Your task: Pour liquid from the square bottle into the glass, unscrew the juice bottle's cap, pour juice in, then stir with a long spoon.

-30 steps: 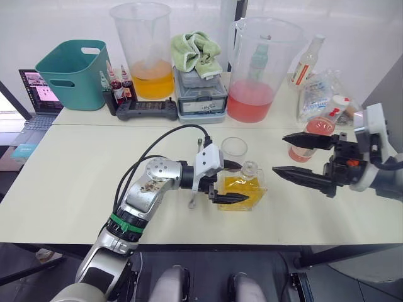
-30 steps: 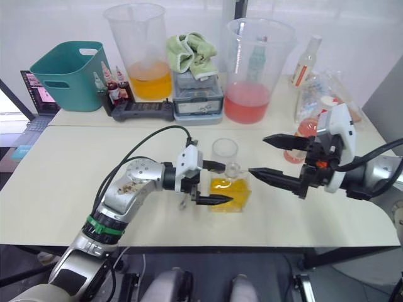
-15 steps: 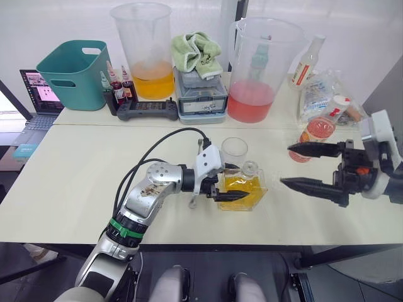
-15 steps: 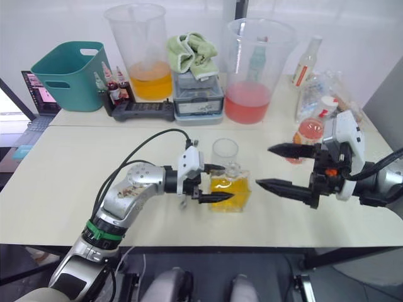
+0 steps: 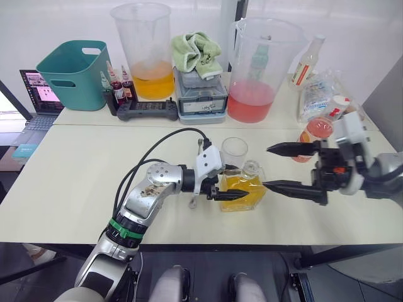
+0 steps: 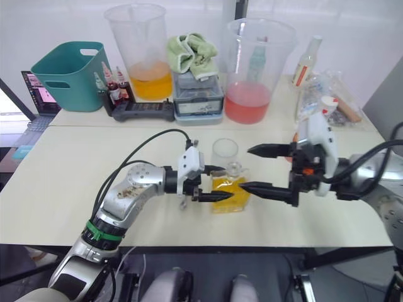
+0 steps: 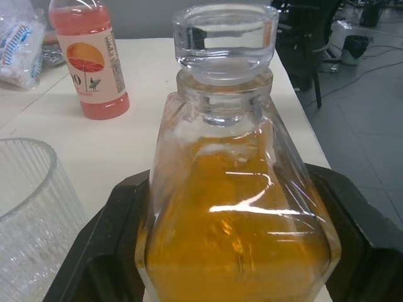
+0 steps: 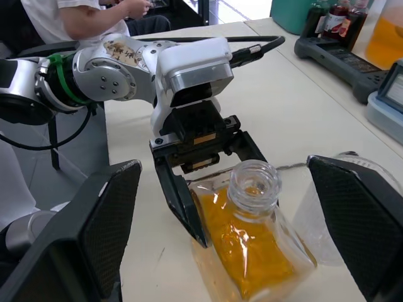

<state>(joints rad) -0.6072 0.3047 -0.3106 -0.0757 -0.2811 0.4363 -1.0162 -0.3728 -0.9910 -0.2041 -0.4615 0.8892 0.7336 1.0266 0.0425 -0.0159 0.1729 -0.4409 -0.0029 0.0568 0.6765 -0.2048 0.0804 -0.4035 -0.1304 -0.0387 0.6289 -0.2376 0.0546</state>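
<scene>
The square bottle (image 5: pixel 242 190) of yellow-orange liquid stands mid-table with its round stopper (image 5: pixel 250 168) in. My left gripper (image 5: pixel 234 181) is shut on the square bottle; the pads (image 7: pixel 113 239) press both its sides. Just behind it stands the glass (image 5: pixel 234 151). To the right of the stopper, my right gripper (image 5: pixel 269 167) is open and holds nothing. The pink juice bottle (image 5: pixel 317 128) stands behind that gripper with its white cap (image 5: pixel 340 100) on. The long spoon (image 5: pixel 192 202) lies on the table, mostly hidden under my left gripper.
Along the back stand a beaker of orange liquid (image 5: pixel 148 53), a beaker of pink liquid (image 5: pixel 258 66), a teal basket (image 5: pixel 72 72), dropper bottles (image 5: pixel 116 85), a black controller (image 5: pixel 146 108), a grey box with a green cloth (image 5: pixel 200 88) and a slim bottle (image 5: pixel 306 61). A seated person (image 8: pixel 94 16) is off to my left.
My right gripper has moved left, closer to the bottle's stopper, still open. My left gripper stays around the bottle, its fingers slightly closer together.
</scene>
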